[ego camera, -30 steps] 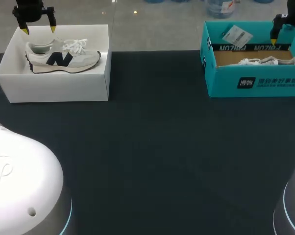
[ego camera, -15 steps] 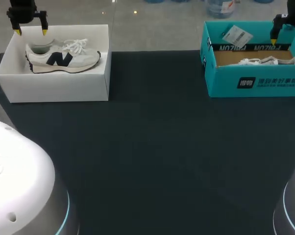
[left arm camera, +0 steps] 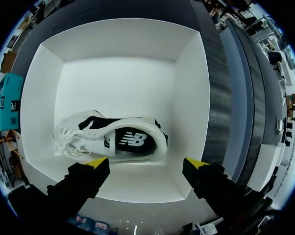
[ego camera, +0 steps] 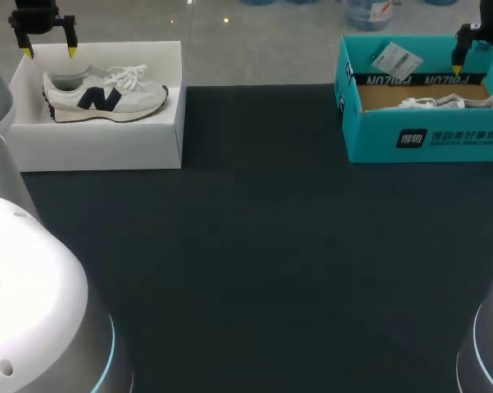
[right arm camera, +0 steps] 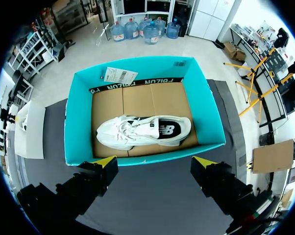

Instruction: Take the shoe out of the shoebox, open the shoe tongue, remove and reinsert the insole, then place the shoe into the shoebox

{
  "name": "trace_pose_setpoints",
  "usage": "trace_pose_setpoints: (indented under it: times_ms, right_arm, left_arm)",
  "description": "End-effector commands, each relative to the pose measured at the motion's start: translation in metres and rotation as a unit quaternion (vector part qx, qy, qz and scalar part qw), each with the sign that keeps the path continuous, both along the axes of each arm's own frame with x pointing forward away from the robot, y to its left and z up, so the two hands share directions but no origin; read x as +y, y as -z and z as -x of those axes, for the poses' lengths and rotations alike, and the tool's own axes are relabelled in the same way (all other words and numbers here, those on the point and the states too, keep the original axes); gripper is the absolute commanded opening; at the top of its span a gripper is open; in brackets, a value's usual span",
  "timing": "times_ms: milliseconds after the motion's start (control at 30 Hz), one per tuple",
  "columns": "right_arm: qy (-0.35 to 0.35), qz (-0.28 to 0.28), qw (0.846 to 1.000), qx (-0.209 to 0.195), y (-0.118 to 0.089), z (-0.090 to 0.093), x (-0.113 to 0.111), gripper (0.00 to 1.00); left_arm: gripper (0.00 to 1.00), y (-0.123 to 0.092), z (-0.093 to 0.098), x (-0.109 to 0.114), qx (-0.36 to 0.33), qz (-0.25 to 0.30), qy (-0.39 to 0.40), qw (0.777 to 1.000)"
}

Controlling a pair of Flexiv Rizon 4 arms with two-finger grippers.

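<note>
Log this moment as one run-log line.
left gripper: open, over white shoebox, shoe lying inside | right gripper: open, over teal shoebox, second shoe inside | step: neither shoe grasped yet

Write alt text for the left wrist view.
A white sneaker with a dark side panel lies in an open white shoebox, just ahead of the left gripper. The gripper's yellow-tipped fingers stand open, clear of the shoe.

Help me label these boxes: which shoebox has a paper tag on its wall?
The teal shoebox on the right; a white tag sits on its far wall. The white shoebox has none.
</note>
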State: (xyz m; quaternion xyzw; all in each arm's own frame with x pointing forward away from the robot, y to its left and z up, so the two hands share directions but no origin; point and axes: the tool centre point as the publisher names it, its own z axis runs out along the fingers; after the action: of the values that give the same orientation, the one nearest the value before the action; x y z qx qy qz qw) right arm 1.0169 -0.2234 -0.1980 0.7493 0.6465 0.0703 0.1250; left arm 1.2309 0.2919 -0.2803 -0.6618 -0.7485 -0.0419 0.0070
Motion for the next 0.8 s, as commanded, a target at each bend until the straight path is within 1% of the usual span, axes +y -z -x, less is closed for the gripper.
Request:
trace_pose_setpoints:
  times_ms: [33,100,300,333,367,400,467,567,733,800]
  right_arm:
    - [0.0,0.0,1.0,0.0,0.0,0.0,0.0,1.0]
    - [0.0,0.0,1.0,0.0,0.0,0.0,0.0,1.0]
    - [0.0,0.0,1.0,0.0,0.0,0.0,0.0,1.0]
    - [0.0,0.0,1.0,0.0,0.0,0.0,0.0,1.0]
    - [0.0,0.0,1.0,0.0,0.0,0.0,0.0,1.0]
    - [0.0,0.0,1.0,0.0,0.0,0.0,0.0,1.0]
    - [0.0,0.0,1.0,0.0,0.0,0.0,0.0,1.0]
    - [0.0,0.0,1.0,0.0,0.0,0.0,0.0,1.0]
    - [0.0,0.0,1.0,0.0,0.0,0.0,0.0,1.0]
    - [0.0,0.0,1.0,0.0,0.0,0.0,0.0,1.0]
  left_arm:
    - [1.0,0.001,-0.006,0.002,0.008,0.003,0.007,1.0]
    - [1.0,0.002,-0.005,0.003,0.005,0.017,0.007,1.0]
    - [1.0,0.011,-0.003,0.005,0.007,0.006,0.025,1.0]
    - [0.98,0.011,-0.002,0.004,0.008,0.01,0.031,0.999]
    - [0.83,0.012,-0.001,0.004,0.01,0.01,0.032,0.999]
    - [0.53,0.013,0.0,0.004,0.01,0.006,0.036,0.999]
    - [0.42,0.016,0.002,0.004,0.012,0.004,0.042,0.999]
    - [0.43,0.021,0.004,0.006,0.018,0.009,0.047,0.999]
    - [0.37,0.035,0.002,0.013,0.031,0.017,0.048,0.998]
    - [0.39,0.04,0.001,0.016,0.031,0.018,0.048,0.998]
